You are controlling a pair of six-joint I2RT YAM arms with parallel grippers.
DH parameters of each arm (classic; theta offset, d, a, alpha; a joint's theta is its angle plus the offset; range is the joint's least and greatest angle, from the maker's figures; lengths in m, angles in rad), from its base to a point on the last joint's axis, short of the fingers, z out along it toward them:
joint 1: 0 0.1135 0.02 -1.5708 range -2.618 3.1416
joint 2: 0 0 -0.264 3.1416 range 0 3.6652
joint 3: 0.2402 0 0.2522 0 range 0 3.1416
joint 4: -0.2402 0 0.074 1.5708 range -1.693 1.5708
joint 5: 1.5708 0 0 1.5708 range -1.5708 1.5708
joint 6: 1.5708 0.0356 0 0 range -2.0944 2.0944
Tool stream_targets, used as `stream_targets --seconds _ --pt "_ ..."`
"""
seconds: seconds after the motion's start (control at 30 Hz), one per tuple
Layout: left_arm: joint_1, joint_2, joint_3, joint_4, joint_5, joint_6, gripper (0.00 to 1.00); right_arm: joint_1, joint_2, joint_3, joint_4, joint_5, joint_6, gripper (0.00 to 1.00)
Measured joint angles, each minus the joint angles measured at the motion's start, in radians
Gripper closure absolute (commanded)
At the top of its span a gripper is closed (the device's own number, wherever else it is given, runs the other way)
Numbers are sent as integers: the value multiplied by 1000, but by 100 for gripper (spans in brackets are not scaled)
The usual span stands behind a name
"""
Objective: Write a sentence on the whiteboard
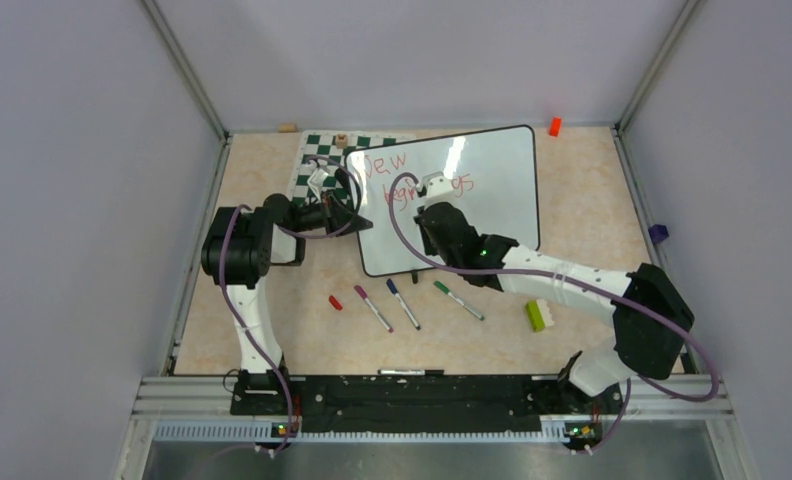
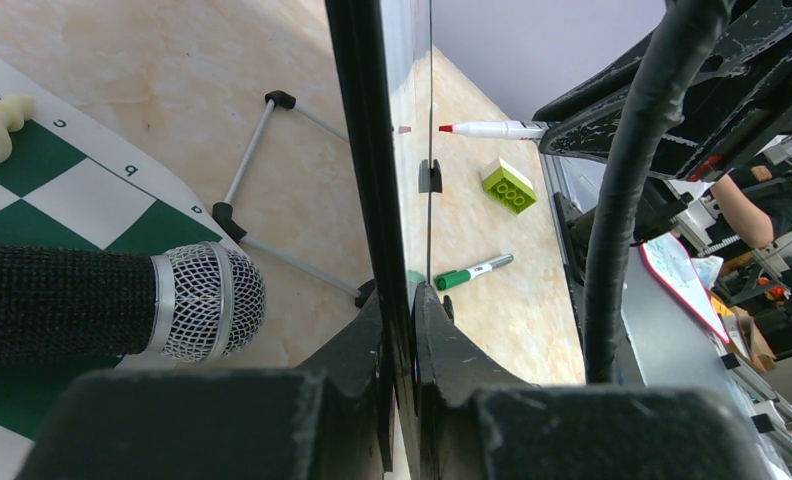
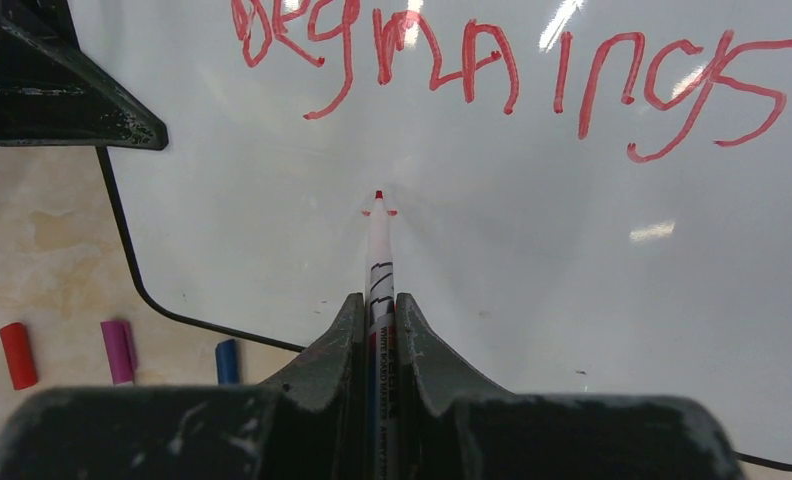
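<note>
Now my left gripper (image 2: 400,310) clamps the board (image 2: 367,150).
My right gripper (image 3: 379,305) pinches the marker (image 3: 378,250), tip under the writing (image 3: 492,70).

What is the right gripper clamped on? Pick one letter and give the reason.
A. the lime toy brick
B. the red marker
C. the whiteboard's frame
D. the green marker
B: in the right wrist view the right gripper is shut on the red marker, whose red tip points at the whiteboard, while the green marker lies apart, ungripped.
</note>
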Motion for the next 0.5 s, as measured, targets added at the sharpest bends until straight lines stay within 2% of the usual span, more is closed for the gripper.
stream_targets --seconds 0.5 --pt "0 0 0 0 0 0 100 0 55 67 -6 8 -26 100"
